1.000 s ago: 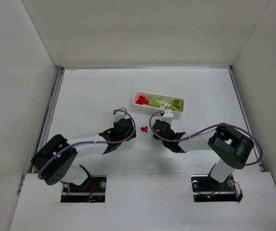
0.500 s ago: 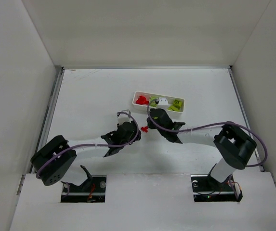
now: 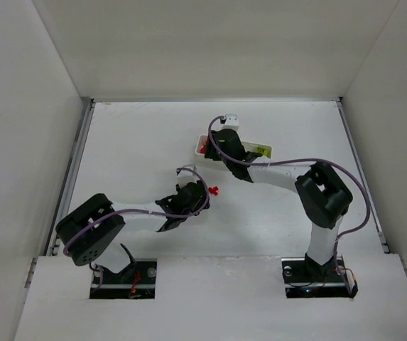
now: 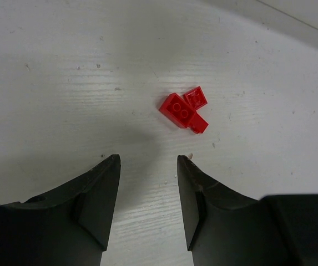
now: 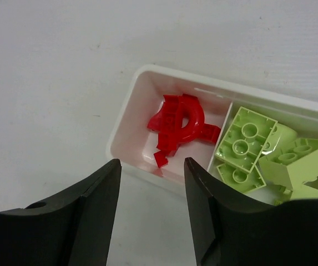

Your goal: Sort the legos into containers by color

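A small cluster of red legos lies on the table just ahead of my open, empty left gripper; it also shows in the top view, beside the left gripper. My right gripper is open and empty over the near edge of the white tray. The tray's end compartment holds red legos. The compartment beside it holds yellow-green legos. In the top view the right gripper covers most of the tray.
White walls enclose the table on three sides. A metal rail runs along the table's left edge. The right arm's elbow hangs over the right part of the table.
My right gripper has swung from beside the loose red legos up to the tray's red end. My left gripper has moved right, closer to the red legos.
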